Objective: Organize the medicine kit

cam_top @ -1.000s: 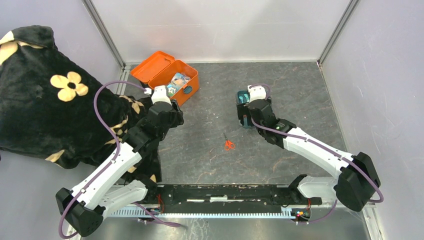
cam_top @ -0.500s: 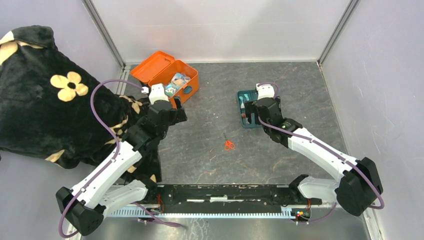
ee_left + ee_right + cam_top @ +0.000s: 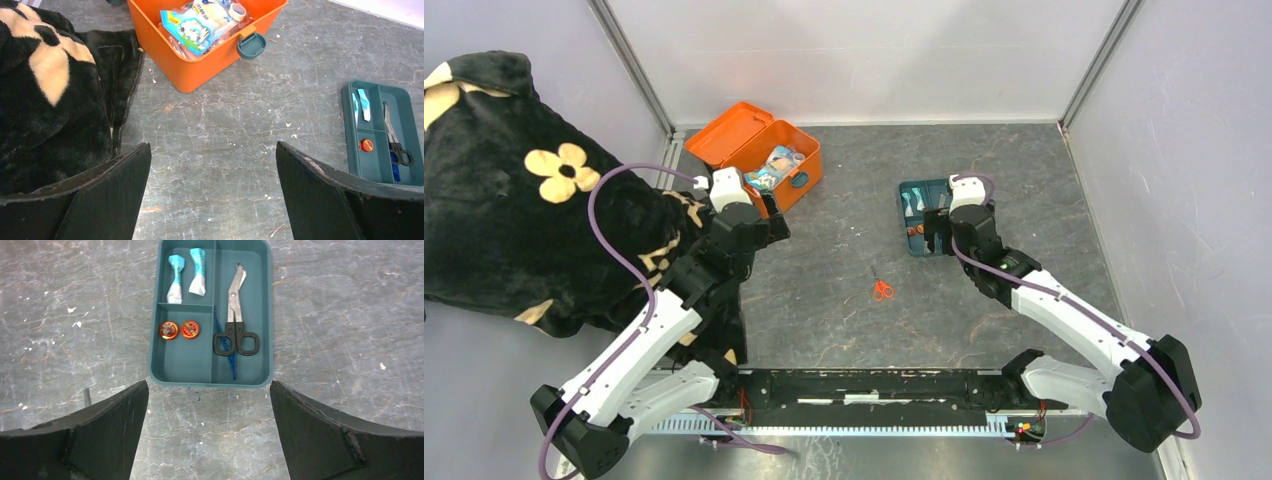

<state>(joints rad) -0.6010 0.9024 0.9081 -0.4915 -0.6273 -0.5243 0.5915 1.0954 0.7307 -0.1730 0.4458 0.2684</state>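
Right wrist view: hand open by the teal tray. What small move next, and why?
Probably swing the right hand toward the orange scissors: they lie loose on the table, outside the teal tray and the medicine kit, and that hand is open and empty.

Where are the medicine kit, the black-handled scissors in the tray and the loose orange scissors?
medicine kit [image 3: 210,67], left wrist view, on its orange front wall.
black-handled scissors [image 3: 231,302], right wrist view, on the metal shank above the handles.
orange scissors [image 3: 882,291], top external view, on the handles.
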